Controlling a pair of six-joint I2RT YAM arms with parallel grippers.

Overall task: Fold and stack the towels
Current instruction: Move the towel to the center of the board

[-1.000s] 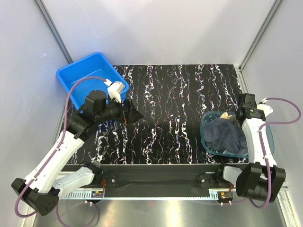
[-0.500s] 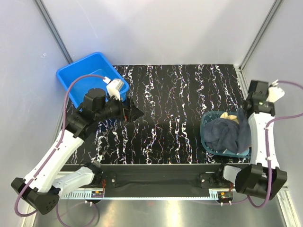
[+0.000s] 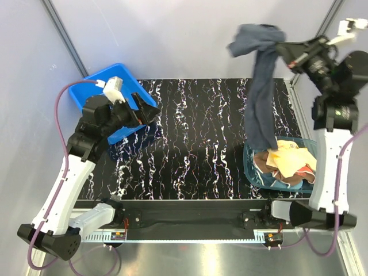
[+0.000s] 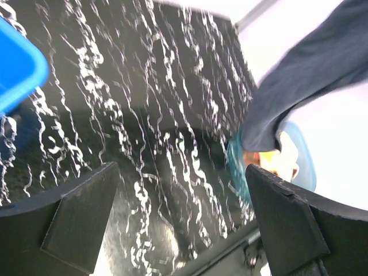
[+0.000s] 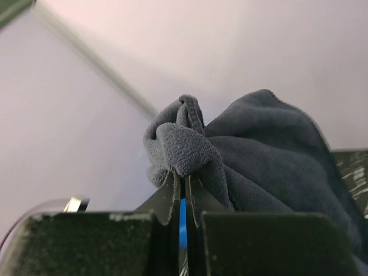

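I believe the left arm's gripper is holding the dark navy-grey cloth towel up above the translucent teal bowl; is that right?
Not quite: it is the right gripper that is shut on the dark navy-grey cloth towel, holding it up above the translucent teal bowl. The right wrist view shows the pinch; the left gripper is open.

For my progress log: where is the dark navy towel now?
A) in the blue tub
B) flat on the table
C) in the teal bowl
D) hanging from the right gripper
D: the dark navy towel hangs from the right gripper, which is shut on its bunched corner.
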